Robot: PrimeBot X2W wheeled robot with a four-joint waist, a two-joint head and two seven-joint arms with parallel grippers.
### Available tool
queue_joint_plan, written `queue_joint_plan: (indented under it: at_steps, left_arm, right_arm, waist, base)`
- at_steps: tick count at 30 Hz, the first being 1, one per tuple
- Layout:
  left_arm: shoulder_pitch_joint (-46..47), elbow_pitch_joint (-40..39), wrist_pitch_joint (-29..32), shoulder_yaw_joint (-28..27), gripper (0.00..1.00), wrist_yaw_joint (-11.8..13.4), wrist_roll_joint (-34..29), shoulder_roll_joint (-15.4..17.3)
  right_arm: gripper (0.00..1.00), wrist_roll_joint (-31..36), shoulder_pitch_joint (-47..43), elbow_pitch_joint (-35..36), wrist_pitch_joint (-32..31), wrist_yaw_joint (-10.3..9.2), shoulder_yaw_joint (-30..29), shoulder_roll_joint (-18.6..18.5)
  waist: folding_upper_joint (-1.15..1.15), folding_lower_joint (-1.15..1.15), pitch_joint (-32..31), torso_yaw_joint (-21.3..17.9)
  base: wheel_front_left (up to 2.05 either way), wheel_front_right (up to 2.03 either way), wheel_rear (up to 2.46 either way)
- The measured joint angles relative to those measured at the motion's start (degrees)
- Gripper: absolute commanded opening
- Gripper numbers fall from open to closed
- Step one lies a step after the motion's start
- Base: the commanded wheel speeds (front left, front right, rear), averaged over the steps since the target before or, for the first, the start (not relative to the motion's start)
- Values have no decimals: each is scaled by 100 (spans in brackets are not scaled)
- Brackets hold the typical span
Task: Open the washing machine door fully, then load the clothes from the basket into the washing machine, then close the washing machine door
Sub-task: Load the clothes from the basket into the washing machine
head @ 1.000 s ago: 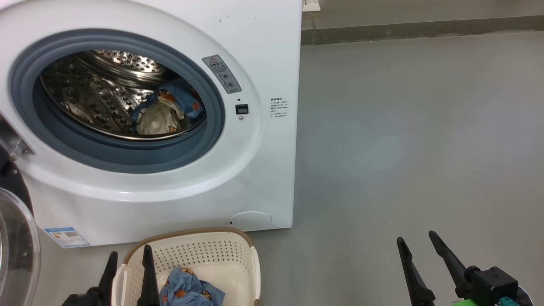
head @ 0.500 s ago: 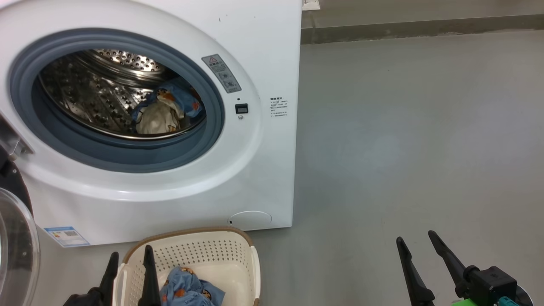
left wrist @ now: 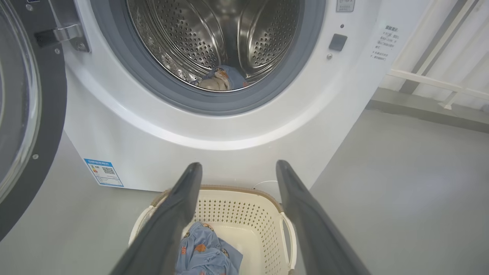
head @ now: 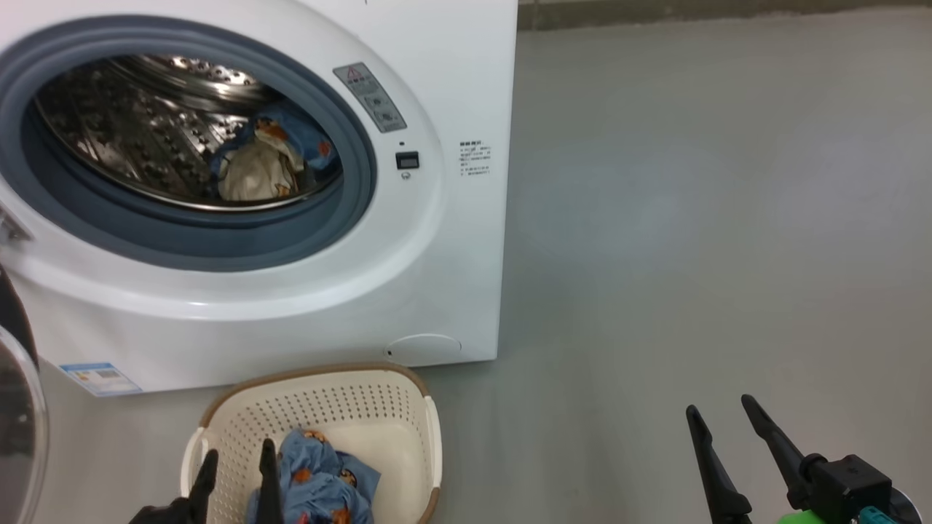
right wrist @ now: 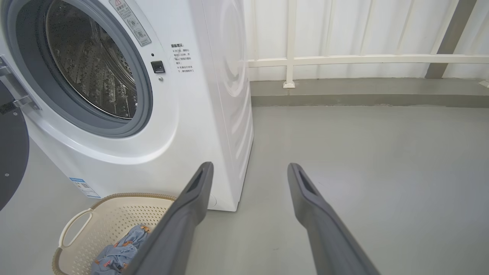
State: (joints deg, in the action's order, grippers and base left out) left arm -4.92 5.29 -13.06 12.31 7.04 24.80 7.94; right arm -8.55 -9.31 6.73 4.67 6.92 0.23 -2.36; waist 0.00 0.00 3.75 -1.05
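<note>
1. Floor [head: 692, 218] is smooth, plain grey, faintly glossy; it carries the machine and the basket.
2. Behind, the right wrist view shows a white panelled wall [right wrist: 363, 26], a white rail [right wrist: 363, 59] across it and a low grey kerb [right wrist: 363, 93] at its foot.
3. The washing machine [head: 451, 87] is a white box at the left, with a grey-blue rubber ring [head: 357, 182], a perforated steel drum [head: 124, 131] and a small blue label [head: 98, 377] low on its front.
4. The washing machine door [left wrist: 49, 126], glossy black around bulging clear glass, stands swung wide open at the machine's left.
5. The basket [head: 342, 400], cream-white and perforated with a brown woven-look rim, sits on the floor just in front of the machine.
6. Clothes [head: 320, 484] of light-blue fabric with orange-brown figures lie crumpled in the basket's near left; a further bundle [head: 258, 164], blue with a cream-white part, sits low in the drum.
7. The left hand [head: 239, 451] hovers over the basket's near left, fingers spread, empty; the right hand [head: 719, 404] hangs over bare floor well to the right, fingers likewise apart, holding nothing.
</note>
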Motion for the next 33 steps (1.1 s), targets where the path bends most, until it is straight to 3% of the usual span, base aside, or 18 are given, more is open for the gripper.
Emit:
queue_joint_plan:
  at_steps: [10, 20, 33]
  left_arm:
    - [610, 935, 156, 234, 100, -275, -41, 24]
    - [1636, 2636, 203, 232, 100, -641, 41, 70]
    - [3352, 4731, 754, 255, 100, -1035, 63, 553]
  right_arm:
    - [100, 192, 164, 91, -7, 0, -92, 1]
    - [100, 193, 504, 124, 64, 0, -89, 0]
    - [100, 70, 998, 12, 405, 0, -35, -1]
  waist:
    - [0, 0, 699, -33]
    - [0, 0, 1562, -153]
    - [0, 0, 2678, -609]
  base:
    - [0, 0, 0]
    - [0, 0, 0]
    - [0, 0, 0]
